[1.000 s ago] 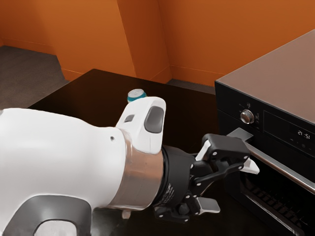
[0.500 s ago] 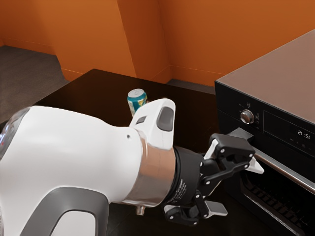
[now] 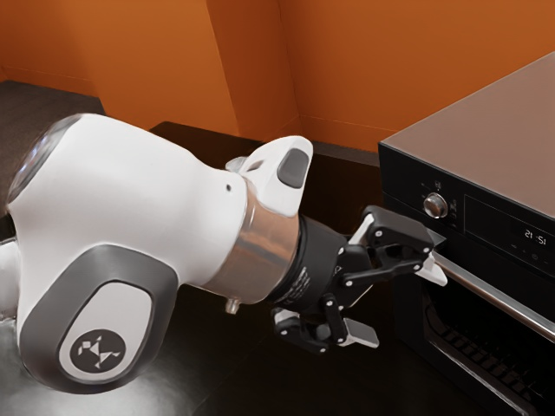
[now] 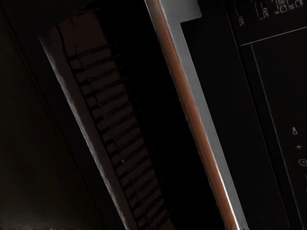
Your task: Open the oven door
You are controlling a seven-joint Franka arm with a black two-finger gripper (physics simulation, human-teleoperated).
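The oven door (image 3: 475, 336) looks shut on the oven (image 3: 486, 139)'s front. I'd straddle the handle (image 3: 503, 300), close squarely, then ease back in a downward arc if it hinges low. The door faces my arm (image 3: 130, 199)'s side, its long axis running level with the handle. My tool (image 3: 398, 302) stands wide open, empty, near the handle's end.
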